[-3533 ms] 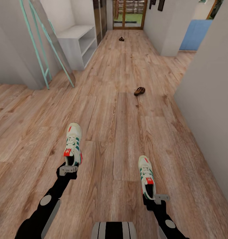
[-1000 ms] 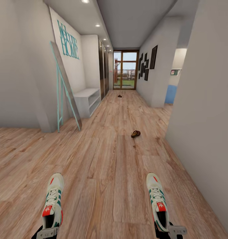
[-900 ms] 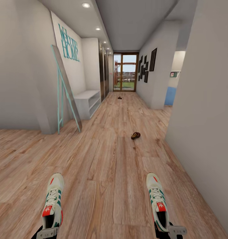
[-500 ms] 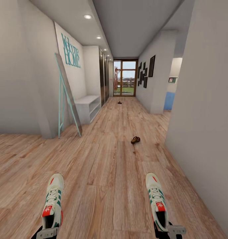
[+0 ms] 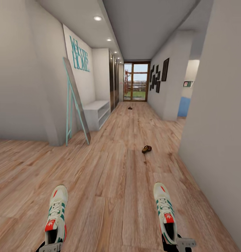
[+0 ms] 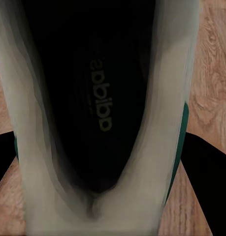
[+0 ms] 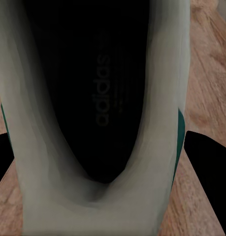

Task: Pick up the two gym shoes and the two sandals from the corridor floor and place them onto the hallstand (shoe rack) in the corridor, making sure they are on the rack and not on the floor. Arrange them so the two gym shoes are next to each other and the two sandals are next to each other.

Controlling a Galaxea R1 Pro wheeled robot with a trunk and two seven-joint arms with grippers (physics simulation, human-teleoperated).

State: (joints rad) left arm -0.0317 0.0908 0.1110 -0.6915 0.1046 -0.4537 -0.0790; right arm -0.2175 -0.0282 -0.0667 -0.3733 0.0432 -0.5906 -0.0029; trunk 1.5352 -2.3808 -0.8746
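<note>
Each claw grips 1 gym shoe by the heel: left claw [image 5: 49, 247] its sneaker [image 5: 56, 214], right claw [image 5: 179, 244] its sneaker [image 5: 165, 213], toes forward. The hallstand [image 5: 97, 113] lies ahead-left, nearer the left arm; 2 sandals [image 5: 146, 149] [image 5: 129, 108] sit on the floor [image 5: 113, 175].

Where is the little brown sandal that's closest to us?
In the head view the nearer sandal lies on the corridor floor, right of the middle, ahead of the right gym shoe.
</note>
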